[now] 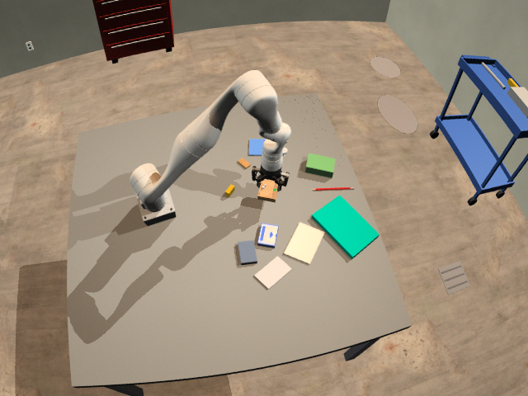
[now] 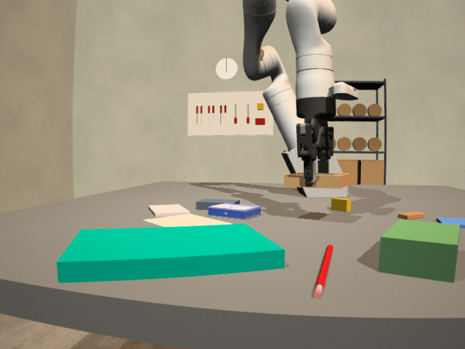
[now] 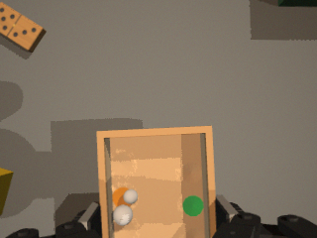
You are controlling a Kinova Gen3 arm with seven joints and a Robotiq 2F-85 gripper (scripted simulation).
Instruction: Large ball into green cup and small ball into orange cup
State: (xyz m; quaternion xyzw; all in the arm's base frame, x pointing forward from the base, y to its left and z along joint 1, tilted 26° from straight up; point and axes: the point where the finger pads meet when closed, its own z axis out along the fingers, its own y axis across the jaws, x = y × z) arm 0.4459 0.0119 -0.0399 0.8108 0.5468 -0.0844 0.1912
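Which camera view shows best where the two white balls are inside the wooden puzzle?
The wrist view: both balls lie by the orange cup, away from the green cup. The top view shows the puzzle tiny; the exterior view shows only its side wall.

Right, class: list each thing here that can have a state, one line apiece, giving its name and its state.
Gripper: shut on the wooden puzzle.
Wooden puzzle: held above the table, roughly level.
Small ball: at the orange cup's edge.
Large ball: beside the orange cup, touching the small ball.
Orange cup: partly hidden by balls.
Green cup: empty.
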